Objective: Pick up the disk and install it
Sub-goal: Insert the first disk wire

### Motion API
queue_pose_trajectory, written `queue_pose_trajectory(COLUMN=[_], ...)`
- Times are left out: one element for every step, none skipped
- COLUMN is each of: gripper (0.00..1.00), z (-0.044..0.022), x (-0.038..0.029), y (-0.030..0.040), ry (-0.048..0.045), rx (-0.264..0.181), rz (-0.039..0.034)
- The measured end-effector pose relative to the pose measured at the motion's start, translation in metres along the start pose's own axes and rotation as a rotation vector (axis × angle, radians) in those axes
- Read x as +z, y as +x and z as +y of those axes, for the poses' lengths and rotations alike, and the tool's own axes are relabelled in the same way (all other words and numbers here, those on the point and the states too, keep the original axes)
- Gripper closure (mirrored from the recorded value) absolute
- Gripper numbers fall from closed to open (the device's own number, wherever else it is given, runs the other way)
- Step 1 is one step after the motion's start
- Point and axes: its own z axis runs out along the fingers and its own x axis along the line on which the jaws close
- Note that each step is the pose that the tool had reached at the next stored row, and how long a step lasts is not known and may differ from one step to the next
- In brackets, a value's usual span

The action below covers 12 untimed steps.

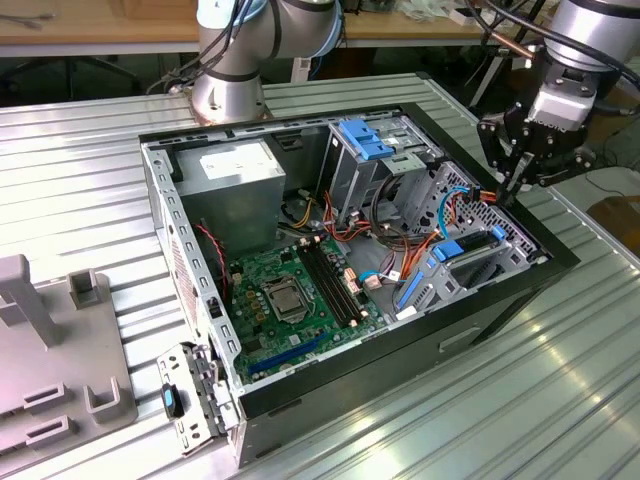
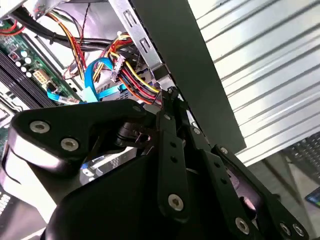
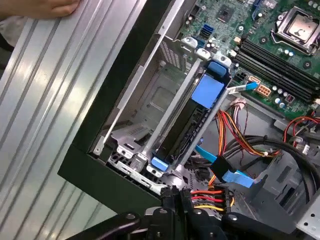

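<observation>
**One disk down in the bay, power wires in my grip**

Exterior view: my gripper (image 1: 508, 188) hangs over the open computer case (image 1: 330, 375) at the corner on the exterior view's right, tips pointing down at the rim. My fingers are closed on some power wires. The disk (image 1: 462, 248), dark with blue rails, lies in the drive cage below my tips and a little inward, apart from them. Farther off are the motherboard (image 1: 290, 290) and the grey power supply (image 1: 235, 165). The case rests on a ribbed metal table (image 1: 90, 140).

Second wrist view: my fingers (image 2: 167, 125) are nearly closed, with a small gap between their tips. They grip a bundle of red, yellow and black power wires (image 2: 132, 75) beside the case's black wall. A blue flat cable (image 2: 95, 77) loops beyond the wires.

First wrist view: the disk (image 3: 180, 135) lies flat between the cage's metal rails, ahead of my tips, with a blue tab at each end. A person's hand (image 3: 45, 7) rests on the table outside the case, well away from me.

My reading: the disk looks seated in its bay, so pick and placement seem done. Whether it is latched or cabled I cannot tell.
</observation>
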Motion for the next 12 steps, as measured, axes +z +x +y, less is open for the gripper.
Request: queue_pose_trajectory(gripper=[0.83, 0.83, 0.83, 0.83, 0.83, 0.83, 0.83, 0.83, 0.83, 0.83, 0.83, 0.83], z=[0.0, 0.0, 0.0, 0.0, 0.0, 0.0001, 0.0003, 0.0006, 0.0013, 0.0021, 0.0037, 0.0052], x=[0.0001, 0.0001, 0.0002, 0.0003, 0.0003, 0.0003, 0.0003, 0.0002, 0.0001, 0.0, -0.0001, -0.0004], y=[0.0, 0.0, 0.0, 0.0, 0.0, -0.0001, -0.0002, -0.0004, -0.0008, -0.0013, -0.0021, -0.003], ry=[-0.0023, -0.0042, -0.0062, -0.0081, -0.0112, -0.0139, -0.0157, -0.0166, -0.0173, -0.0179, -0.0192, -0.0203], rx=[0.017, 0.03, 0.044, 0.057, 0.08, 0.098, 0.111, 0.118, 0.123, 0.126, 0.136, 0.144], rz=[0.0011, 0.0019, 0.0029, 0.0037, 0.0052, 0.0065, 0.0073, 0.0077, 0.008, 0.0083, 0.0088, 0.0094])
